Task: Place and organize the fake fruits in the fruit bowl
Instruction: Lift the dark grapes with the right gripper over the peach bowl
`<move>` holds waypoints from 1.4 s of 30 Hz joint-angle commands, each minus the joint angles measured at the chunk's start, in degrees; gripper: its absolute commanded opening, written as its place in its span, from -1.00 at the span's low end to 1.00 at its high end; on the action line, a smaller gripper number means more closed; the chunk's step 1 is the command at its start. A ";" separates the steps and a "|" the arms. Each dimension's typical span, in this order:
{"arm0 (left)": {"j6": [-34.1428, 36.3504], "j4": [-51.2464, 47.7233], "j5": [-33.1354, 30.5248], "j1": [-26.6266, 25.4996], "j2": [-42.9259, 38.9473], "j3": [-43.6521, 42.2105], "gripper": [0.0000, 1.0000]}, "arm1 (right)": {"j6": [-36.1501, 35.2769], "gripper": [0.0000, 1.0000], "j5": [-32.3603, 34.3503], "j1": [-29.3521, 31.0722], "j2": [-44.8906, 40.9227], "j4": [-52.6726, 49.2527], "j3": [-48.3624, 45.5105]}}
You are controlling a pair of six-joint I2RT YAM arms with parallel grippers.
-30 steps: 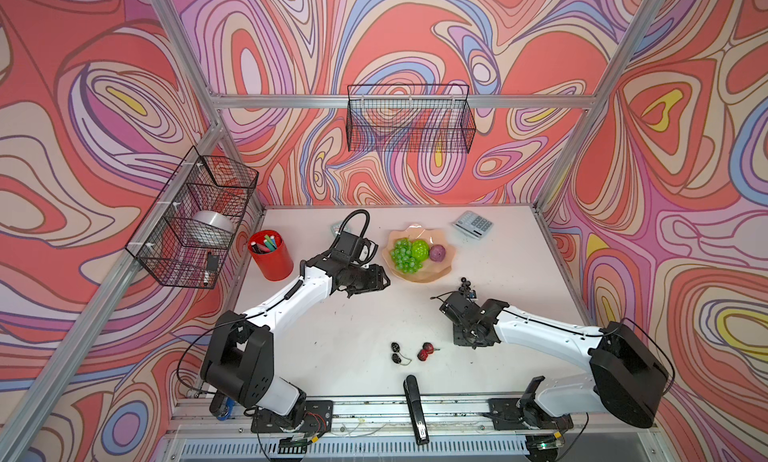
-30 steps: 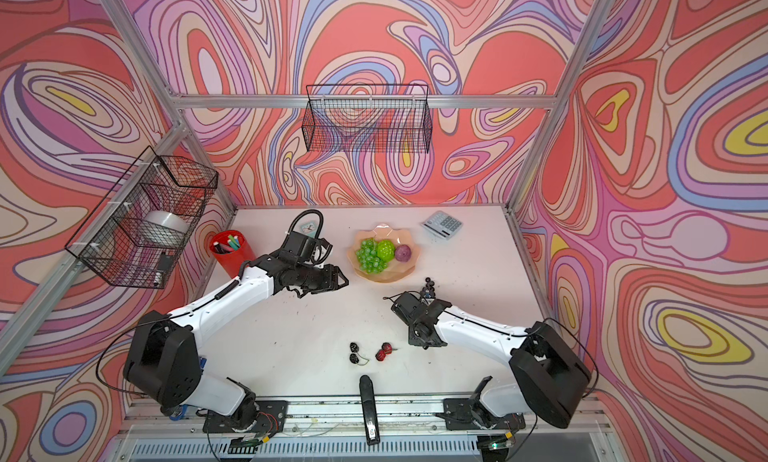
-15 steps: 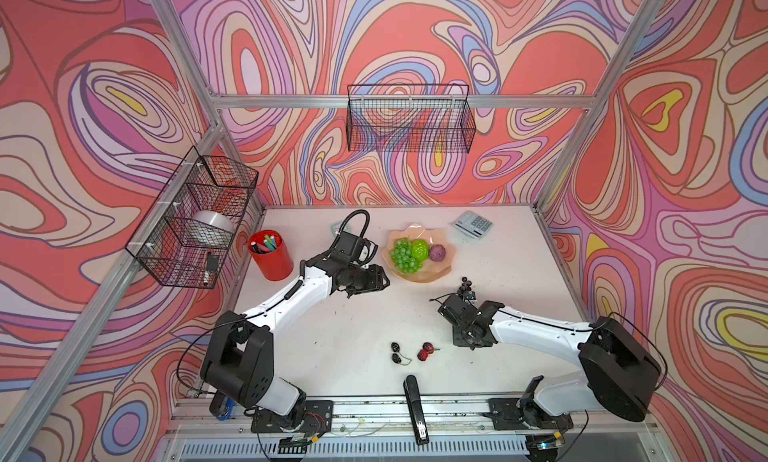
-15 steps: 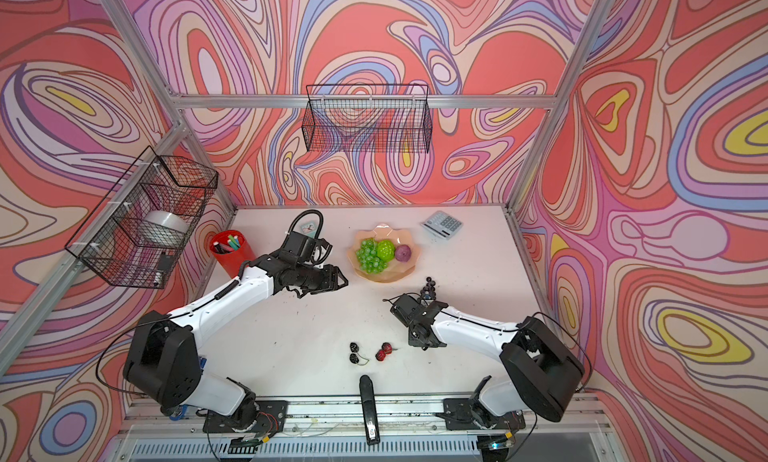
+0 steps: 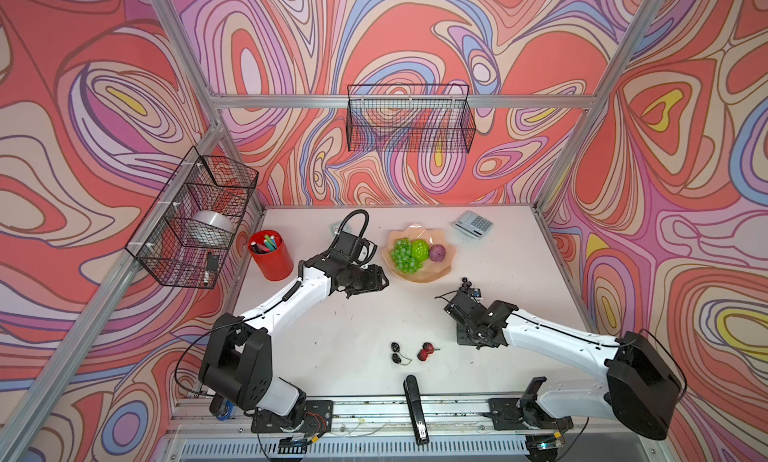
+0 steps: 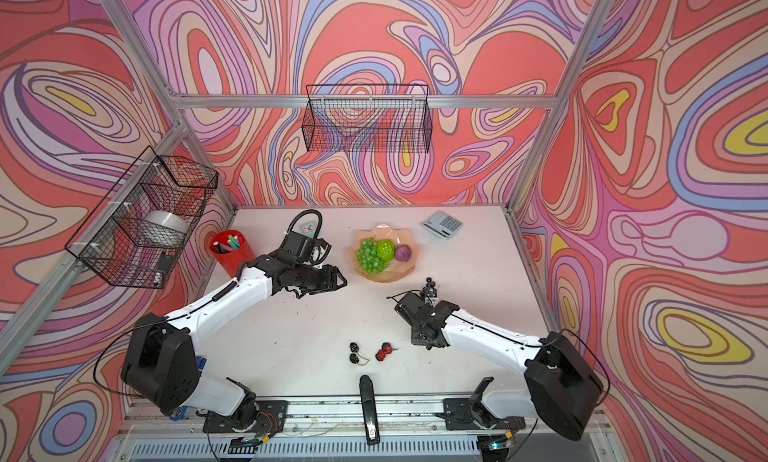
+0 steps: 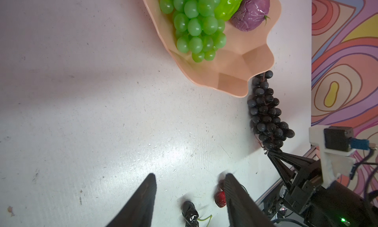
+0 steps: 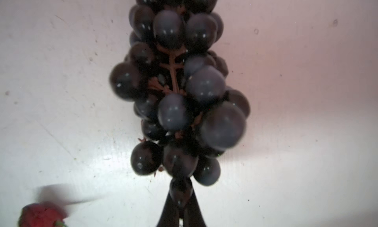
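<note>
The peach-pink fruit bowl (image 5: 419, 275) (image 6: 386, 275) (image 7: 235, 66) holds a green grape bunch (image 5: 403, 254), a ridged lime-green ball (image 5: 420, 249) and a mauve ball (image 5: 437, 253). My right gripper (image 8: 181, 192) (image 7: 271, 152) is shut on one end of the dark purple grape bunch (image 8: 176, 83) (image 7: 268, 113). The bunch reaches from there to the bowl's near rim. My left gripper (image 5: 384, 279) (image 7: 190, 176) is open and holds nothing, just left of the bowl. A black berry pair (image 5: 396, 353) and a red berry pair (image 5: 426, 351) lie on the table near the front.
A red cup with markers (image 5: 271, 256) stands at the back left. A calculator (image 5: 473, 225) lies at the back right. A black stapler (image 5: 415, 410) lies on the front rail. Black wire baskets hang on the back wall (image 5: 409, 119) and the left wall (image 5: 193, 218).
My right gripper has shut on the dark purple grape bunch, and its arm has shifted slightly. The left arm has stayed almost still.
</note>
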 commanded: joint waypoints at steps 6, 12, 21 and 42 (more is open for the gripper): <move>-0.11 -1.39 -1.29 -0.04 -1.70 0.88 0.15 | -5.66 -1.00 3.81 0.02 -0.90 -9.63 15.48; 0.06 -2.25 -2.70 -0.02 -2.70 1.20 0.15 | -13.06 -1.00 3.62 -1.09 2.81 -13.29 28.57; 0.68 -4.48 -6.28 0.07 -5.30 1.88 0.16 | -27.17 -1.00 -1.06 -4.97 13.13 -17.69 52.56; 0.98 -7.02 -8.04 0.24 -6.19 3.41 0.17 | -35.41 -1.00 -30.05 -13.96 30.99 -14.99 64.75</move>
